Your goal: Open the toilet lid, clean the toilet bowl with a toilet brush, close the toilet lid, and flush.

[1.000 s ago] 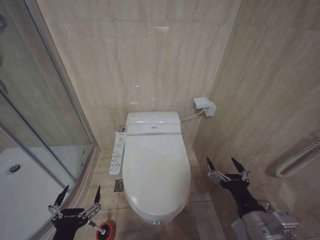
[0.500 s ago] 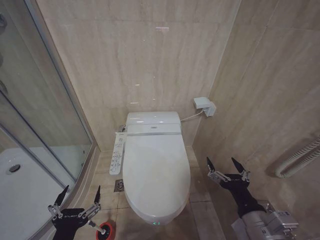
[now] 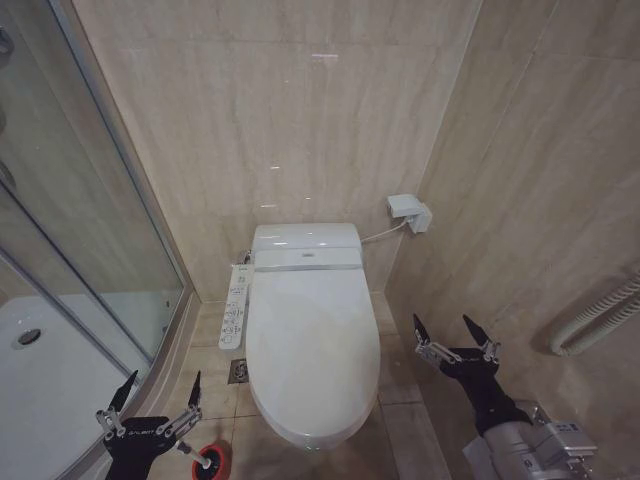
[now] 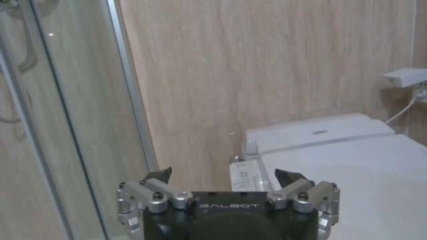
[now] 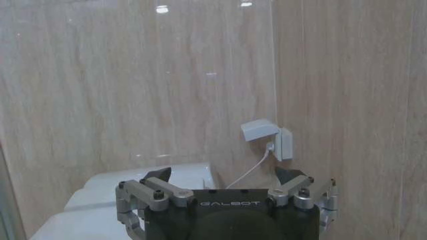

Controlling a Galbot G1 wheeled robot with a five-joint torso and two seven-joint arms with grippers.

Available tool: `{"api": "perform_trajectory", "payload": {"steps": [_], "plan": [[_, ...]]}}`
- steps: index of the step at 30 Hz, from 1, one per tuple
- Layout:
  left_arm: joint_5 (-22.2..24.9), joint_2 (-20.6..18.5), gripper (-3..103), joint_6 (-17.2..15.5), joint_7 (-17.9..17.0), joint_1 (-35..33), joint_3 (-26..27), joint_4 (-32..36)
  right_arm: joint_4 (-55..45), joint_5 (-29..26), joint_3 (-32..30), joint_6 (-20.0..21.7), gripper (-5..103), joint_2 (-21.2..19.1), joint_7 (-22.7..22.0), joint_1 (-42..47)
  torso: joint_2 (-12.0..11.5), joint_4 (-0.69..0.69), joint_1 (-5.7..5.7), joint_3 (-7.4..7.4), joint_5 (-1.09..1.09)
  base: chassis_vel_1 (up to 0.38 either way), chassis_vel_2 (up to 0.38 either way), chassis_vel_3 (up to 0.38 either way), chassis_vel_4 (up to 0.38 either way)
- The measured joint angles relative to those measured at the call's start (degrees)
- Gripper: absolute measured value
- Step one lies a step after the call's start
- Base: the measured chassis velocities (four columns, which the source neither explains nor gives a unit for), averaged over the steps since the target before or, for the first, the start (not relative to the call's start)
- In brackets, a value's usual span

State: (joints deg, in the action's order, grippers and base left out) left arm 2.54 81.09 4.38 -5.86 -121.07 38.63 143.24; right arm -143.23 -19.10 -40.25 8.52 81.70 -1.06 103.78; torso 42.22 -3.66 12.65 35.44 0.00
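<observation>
Task status: the lid-closing step is complete as far as the pictures show. The toilet lid [image 3: 312, 350] lies flat and shut, covering the toilet bowl [image 3: 318, 440], so the inside of the bowl is hidden and its condition cannot be judged. Remaining step, by that evidence: at most the flush. The toilet brush [image 3: 196, 455] stands in a small red holder [image 3: 216, 463] on the floor tiles, just beside the front left corner of the bowl and near the glass shower screen [image 3: 70, 200]; the white handle rises from the holder and the bristle head sits down inside it. The left gripper [image 3: 155, 392] hangs low at the robot's left, close above the brush handle, fingers spread wide and holding nothing; from the head view it is not certain whether a finger touches the handle. The right gripper [image 3: 452, 332] is held at the robot's right, between the toilet and the side wall, apart from the lid, fingers likewise spread and holding nothing. A control panel [image 3: 235, 305] runs along the left side of the seat. A white wall socket box [image 3: 410, 212] with a cable sits behind the tank on the right.
</observation>
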Motion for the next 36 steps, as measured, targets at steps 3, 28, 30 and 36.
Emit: {"api": "perform_trajectory", "payload": {"steps": [3,28,30,36], "plan": [[0.0,0.0,100,0.0,0.0,0.0,0.0,0.0,0.0,0.0,0.0,0.0,100,0.0,0.0,0.0,0.0,0.00,0.00,0.00,0.00,0.000,0.000,0.000,0.000],[0.0,0.0,100,0.0,0.0,0.0,0.0,0.0,0.0,0.0,0.0,0.0,100,0.0,0.0,0.0,0.0,0.00,0.00,0.00,0.00,0.000,0.000,0.000,0.000],[0.0,0.0,100,0.0,0.0,0.0,0.0,0.0,0.0,0.0,0.0,0.0,100,0.0,0.0,0.0,0.0,0.00,0.00,0.00,0.00,0.000,0.000,0.000,0.000],[0.0,0.0,100,0.0,0.0,0.0,0.0,0.0,0.0,0.0,0.0,0.0,100,0.0,0.0,0.0,0.0,0.00,0.00,0.00,0.00,0.000,0.000,0.000,0.000]]}}
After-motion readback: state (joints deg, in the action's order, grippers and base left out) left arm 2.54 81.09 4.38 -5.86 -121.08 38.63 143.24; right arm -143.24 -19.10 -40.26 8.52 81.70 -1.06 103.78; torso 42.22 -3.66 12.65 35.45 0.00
